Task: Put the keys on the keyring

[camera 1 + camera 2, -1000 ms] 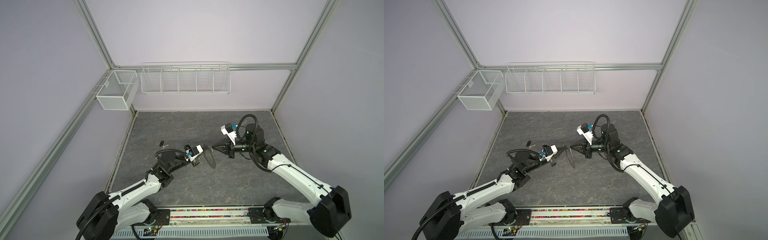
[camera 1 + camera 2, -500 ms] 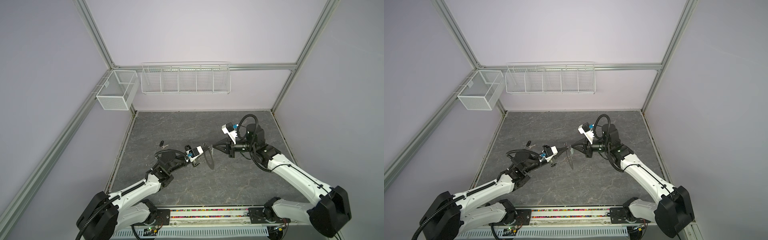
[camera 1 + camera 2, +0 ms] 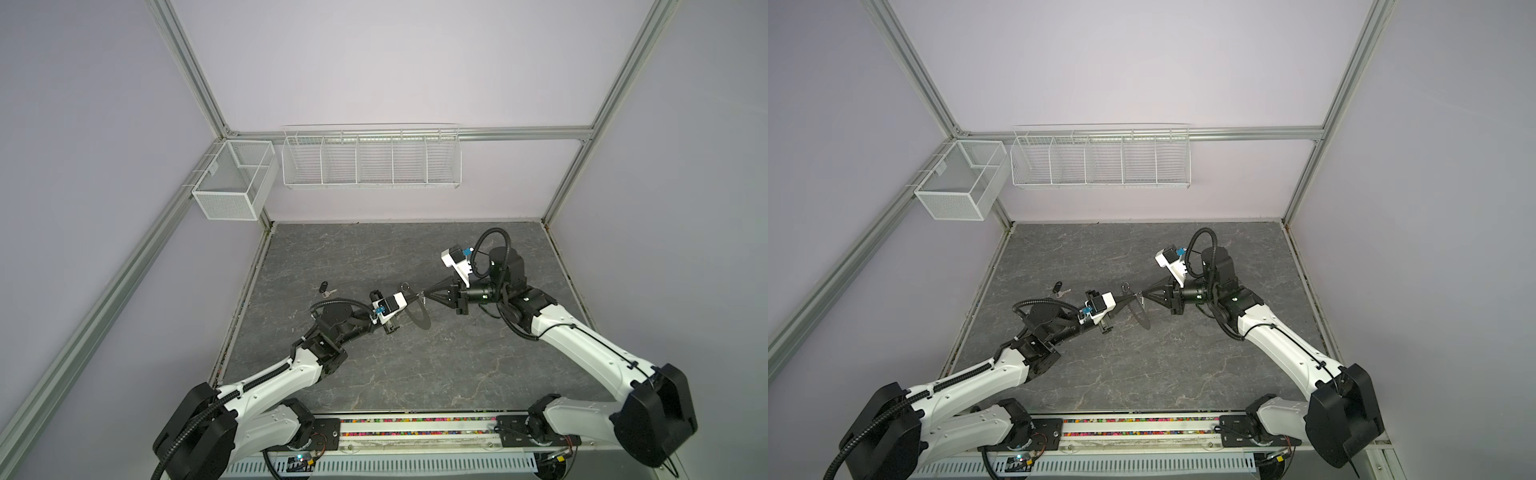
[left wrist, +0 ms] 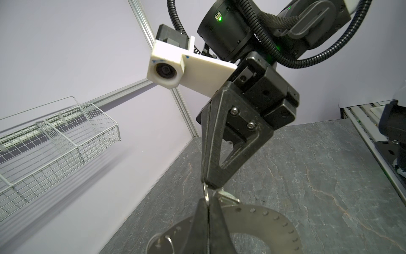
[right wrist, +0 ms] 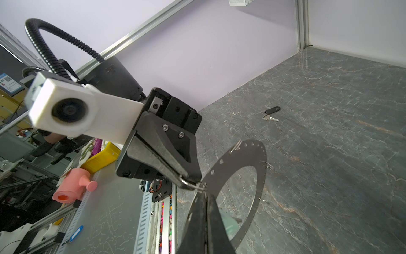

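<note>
Left gripper (image 3: 417, 296): clamped on keyring (image 5: 257, 154) rim loop (hangs tilted)
Right gripper (image 3: 427, 295): closed on keyring rim loop
Black key (image 3: 326, 289): table (image 3: 415, 374), near left edge

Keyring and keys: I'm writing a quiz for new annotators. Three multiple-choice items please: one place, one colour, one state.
1. Where is the loose key? A in the wire basket; B by itself on the tabletop; C in a gripper.
2. Its head is: A black; B red; C yellow.
3. The keyring is: A flat on the tabletop; B in the wire basket; C upright on edge between the left gripper and right gripper.
Key: B, it lies alone there; A, the head looks black; C, it stands on edge where both shut jaws meet.
</note>
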{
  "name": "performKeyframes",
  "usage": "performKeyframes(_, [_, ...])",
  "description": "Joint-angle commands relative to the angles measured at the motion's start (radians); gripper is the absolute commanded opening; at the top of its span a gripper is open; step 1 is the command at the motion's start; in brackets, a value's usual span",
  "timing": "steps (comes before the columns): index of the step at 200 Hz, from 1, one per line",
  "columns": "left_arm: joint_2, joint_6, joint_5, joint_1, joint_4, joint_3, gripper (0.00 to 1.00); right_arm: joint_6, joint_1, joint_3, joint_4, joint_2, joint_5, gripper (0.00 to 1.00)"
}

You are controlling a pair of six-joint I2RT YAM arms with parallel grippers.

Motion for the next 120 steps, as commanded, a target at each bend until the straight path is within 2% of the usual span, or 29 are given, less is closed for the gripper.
performKeyframes(1, [0.007,0.004,0.03,-0.006,0.056,0.032,0.0,0.03,-0.008,0.022,0.028,0.023,-0.025,0.07])
performKeyframes(62, [0.017,-0.015,0.02,-0.007,0.071,0.038,0.0,0.021,-0.022,0.04,-0.001,0.035,-0.035,0.07])
performKeyframes(75, [0.021,-0.031,0.016,-0.006,0.076,0.04,0.0,-0.013,-0.025,0.051,-0.046,0.038,-0.031,0.13])
performKeyframes(89, [0.027,-0.047,0.022,-0.005,0.072,0.047,0.0,-0.075,-0.031,0.064,-0.104,0.025,-0.012,0.26])
performKeyframes(100, [0.032,-0.058,0.04,-0.004,0.055,0.055,0.0,-0.14,-0.034,0.065,-0.136,-0.002,0.002,0.32])
performKeyframes(120, [0.046,-0.084,0.064,-0.001,0.047,0.064,0.0,-0.266,-0.035,0.06,-0.195,-0.075,0.046,0.35])
